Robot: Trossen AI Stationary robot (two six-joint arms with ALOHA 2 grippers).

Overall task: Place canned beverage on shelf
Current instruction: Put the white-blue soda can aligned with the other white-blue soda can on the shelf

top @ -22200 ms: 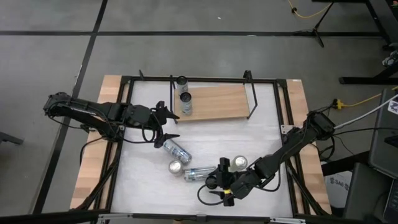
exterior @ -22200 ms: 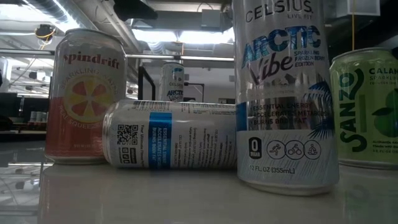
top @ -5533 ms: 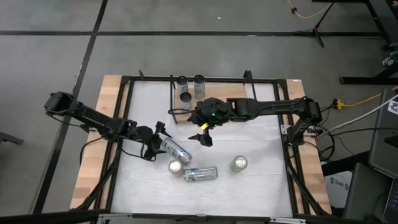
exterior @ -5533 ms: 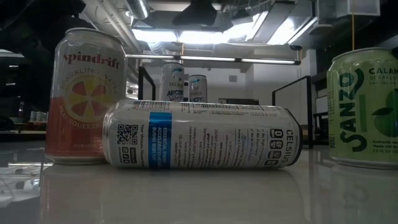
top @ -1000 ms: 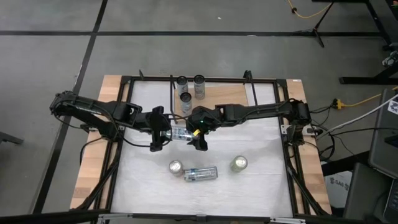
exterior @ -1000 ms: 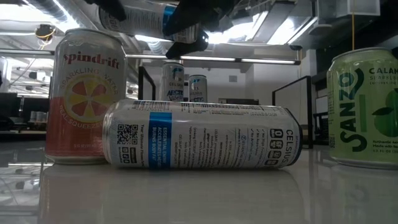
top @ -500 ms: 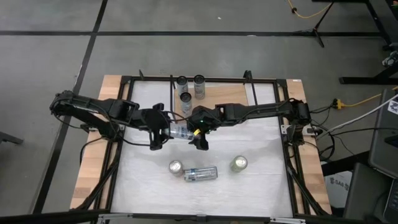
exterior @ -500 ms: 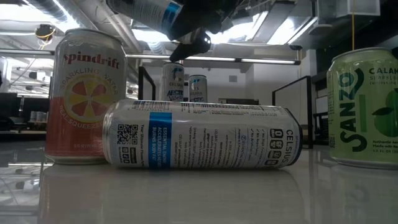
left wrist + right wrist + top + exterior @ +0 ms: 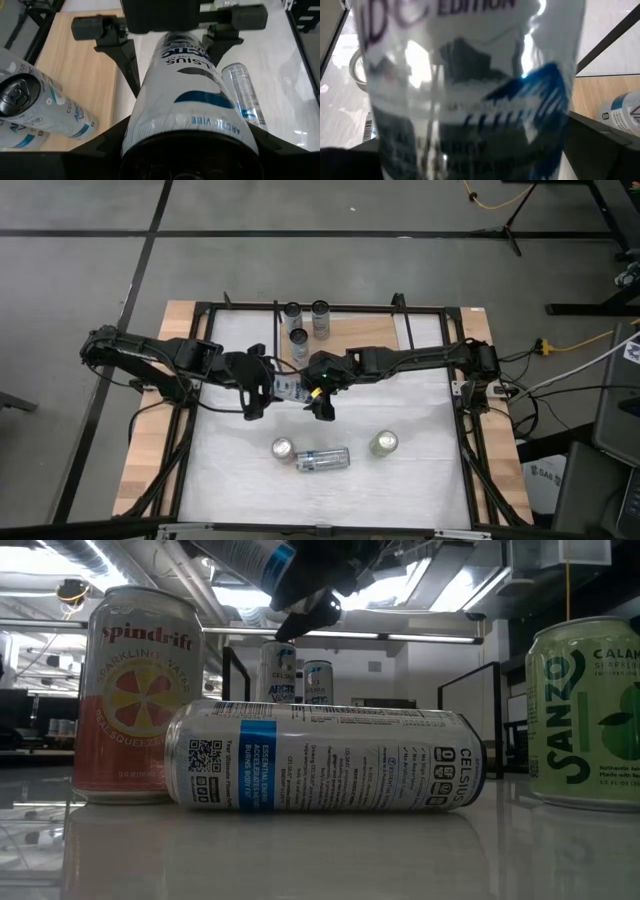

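A silver-and-blue canned beverage (image 9: 288, 388) hangs in the air over the middle of the table, tilted steeply, its right end lower. My left gripper (image 9: 262, 387) is shut on its left end. My right gripper (image 9: 314, 392) is open. Its two fingers (image 9: 119, 52) stand on either side of the can's right end; I cannot tell whether they touch it. The can fills the right wrist view (image 9: 470, 90). The shelf (image 9: 360, 335), a light-wood board, lies just beyond, with three cans (image 9: 298, 338) standing on its left end. My left gripper pinches the can's sides near its left end (image 9: 150, 125) between its two fingers. The fingers slant down from the table's left and lie along the can. The can is lifted clear of the table, steeply tilted, its other end pointing down toward the table's right.
Near the front of the table stand a pink-and-white can (image 9: 283, 448) and a green can (image 9: 384, 443), with a silver can (image 9: 322, 459) lying on its side between them. A black frame (image 9: 330, 307) runs round the table.
My left gripper has stayed about where it was with the can. The can's right end has gone further in between the open fingers of my right gripper and has tipped down slightly.
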